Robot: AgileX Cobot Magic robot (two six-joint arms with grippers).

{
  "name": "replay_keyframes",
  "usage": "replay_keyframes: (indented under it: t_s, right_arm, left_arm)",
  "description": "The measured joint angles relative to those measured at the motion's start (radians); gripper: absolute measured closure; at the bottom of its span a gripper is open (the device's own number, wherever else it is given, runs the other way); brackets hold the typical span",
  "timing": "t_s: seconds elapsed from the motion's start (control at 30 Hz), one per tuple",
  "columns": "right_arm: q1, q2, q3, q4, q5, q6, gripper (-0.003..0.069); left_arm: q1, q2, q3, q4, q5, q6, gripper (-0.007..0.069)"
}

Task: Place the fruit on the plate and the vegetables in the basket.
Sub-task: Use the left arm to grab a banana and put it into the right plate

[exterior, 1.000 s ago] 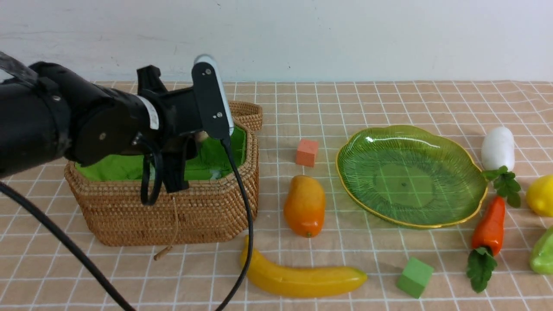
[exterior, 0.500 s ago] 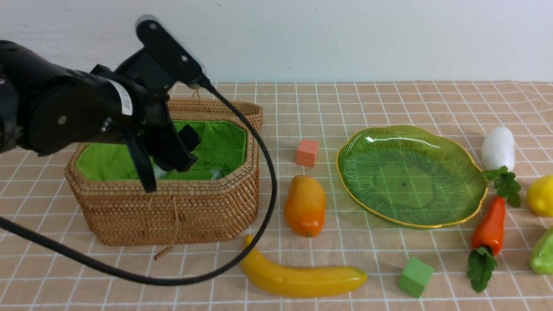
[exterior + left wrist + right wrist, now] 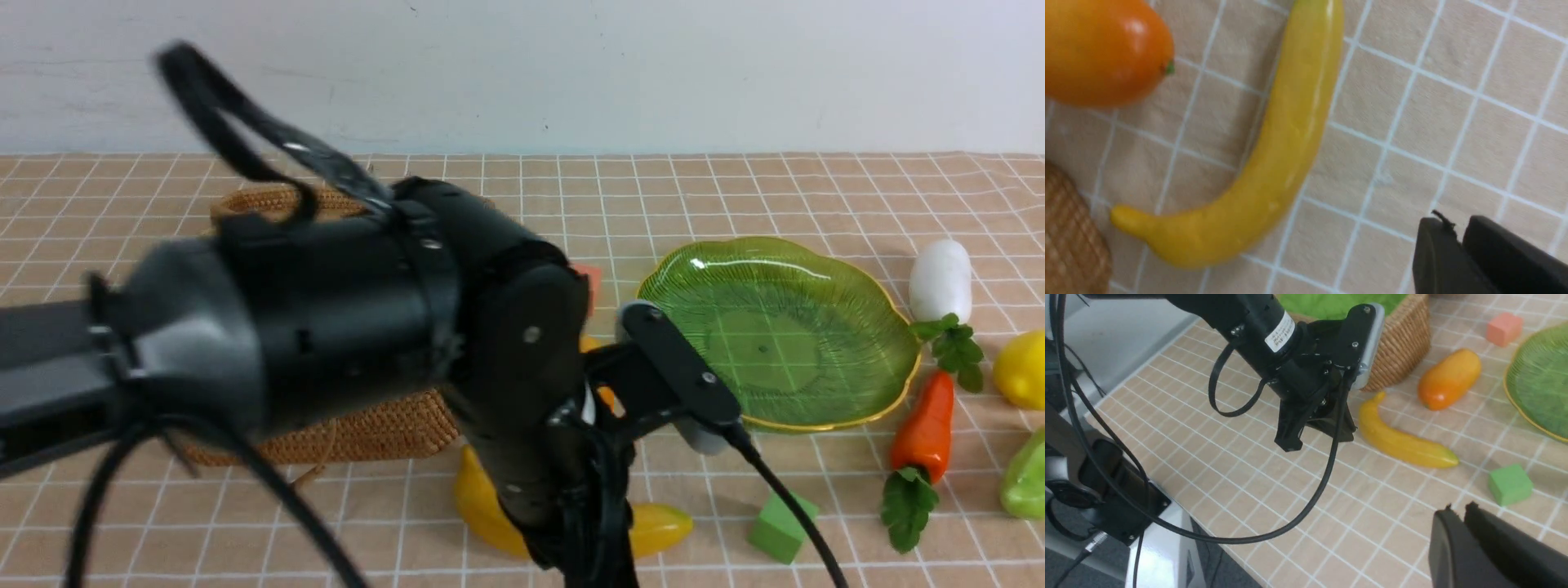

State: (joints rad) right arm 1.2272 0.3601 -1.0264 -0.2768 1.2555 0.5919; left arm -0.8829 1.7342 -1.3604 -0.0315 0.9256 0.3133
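Left claw (image 3: 1318, 433) (black, cabled) just beside banana (image 3: 1404, 443), mango (image 3: 1447, 379) near basket (image 3: 1400, 343), green cube (image 3: 1511, 484)

Front view: low between arms, facing forward over table (image 3: 735, 188) to wall (image 3: 653, 65); left arm (image 3: 326, 327) close, blocking much. Left wrist view: close above banana (image 3: 1274, 155), mango (image 3: 1102, 49). Right wrist view: farther back, sharing both.

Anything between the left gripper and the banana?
Nothing visible. In the left wrist view only bare checked cloth lies between the left gripper and the banana. The mango lies beyond the banana, apart from it.
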Motion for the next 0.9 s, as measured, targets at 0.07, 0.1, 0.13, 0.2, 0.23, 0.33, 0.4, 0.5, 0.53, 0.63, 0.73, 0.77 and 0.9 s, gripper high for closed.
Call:
replay_keyframes:
  t_s: [0.07,0.1,0.13,0.2,0.23,0.33,0.4,0.5,0.53,0.63,0.73,0.77,0.9]
  right_arm:
    - [0.0,-0.002,-0.01,-0.002,0.013,0.006,0.0604]
    - [0.0,-0.002,-0.013,0.001,0.013,0.009,0.0604]
    - [0.0,-0.002,-0.013,0.001,0.013,0.012,0.0604]
    - [0.0,-0.002,-0.015,0.006,0.013,0.013,0.0603]
    - [0.0,-0.002,-0.015,0.008,0.014,0.013,0.0603]
    - [0.0,-0.002,-0.015,0.019,0.014,0.013,0.0603]
    - [0.0,-0.002,-0.015,0.026,0.014,0.014,0.0603]
    - [0.0,-0.002,-0.015,0.03,0.014,0.014,0.0603]
    - [0.0,-0.002,-0.015,0.031,0.014,0.014,0.0603]
    - [0.0,-0.002,-0.015,0.031,0.014,0.014,0.0603]
    - [0.0,-0.002,-0.015,0.03,0.014,0.013,0.0603]
    - [0.0,-0.002,-0.015,0.03,0.014,0.013,0.0603]
    - [0.0,-0.002,-0.015,0.024,0.014,0.011,0.0603]
  left_arm:
    - [-0.001,0.065,-0.04,0.025,-0.018,0.034,0.0424]
    - [0.0,0.111,-0.061,0.043,-0.036,0.06,0.0359]
    - [0.0,0.128,-0.071,0.05,-0.043,0.073,0.0315]
    - [0.0,0.183,-0.088,0.071,-0.066,0.118,0.0217]
    - [0.0,0.202,-0.09,0.084,-0.077,0.14,0.0185]
    - [0.0,0.265,-0.093,0.146,-0.119,0.171,0.012]
    - [0.0,0.298,-0.094,0.208,-0.158,0.167,0.0113]
    - [0.0,0.317,-0.095,0.249,-0.178,0.139,0.0132]
    - [0.0,0.32,-0.097,0.264,-0.191,0.106,0.0187]
    - [0.0,0.321,-0.097,0.263,-0.186,0.075,0.0287]
    - [0.0,0.32,-0.097,0.248,-0.165,0.056,0.0305]
    - [0.0,0.317,-0.097,0.241,-0.157,0.053,0.0305]
    - [-0.032,0.268,-0.149,0.182,-0.08,0.053,0.0305]
